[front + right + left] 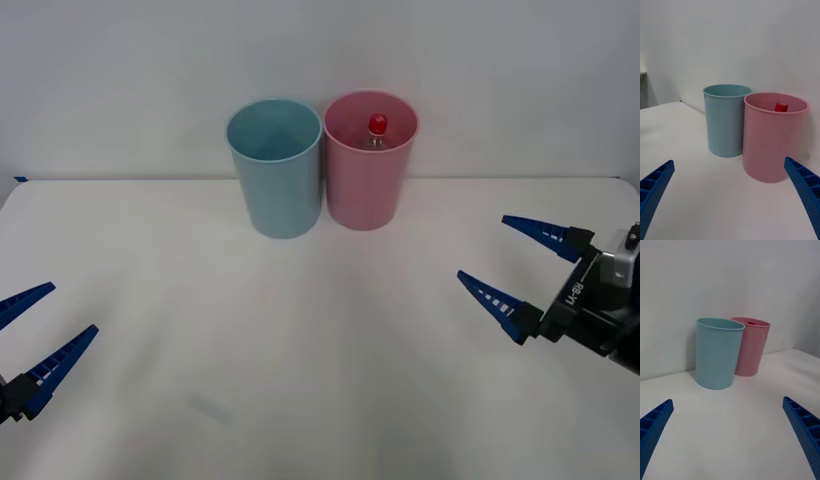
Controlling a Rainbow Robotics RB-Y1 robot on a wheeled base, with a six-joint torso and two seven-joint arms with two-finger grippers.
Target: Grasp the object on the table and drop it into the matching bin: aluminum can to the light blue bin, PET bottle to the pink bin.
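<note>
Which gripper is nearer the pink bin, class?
Right. The right gripper, open, hangs off the pink bin on the robot's right; the left gripper, open, sits farther away, beyond the light blue bin.

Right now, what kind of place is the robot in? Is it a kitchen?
Probably not a kitchen. It looks like a plain test room: a bare white table against a blank wall, with just a light blue bin and a pink bin holding a red-capped bottle.

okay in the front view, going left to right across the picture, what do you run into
Left claw → light blue bin → pink bin, with the PET bottle standing inside it → right claw. All over the white table.
</note>
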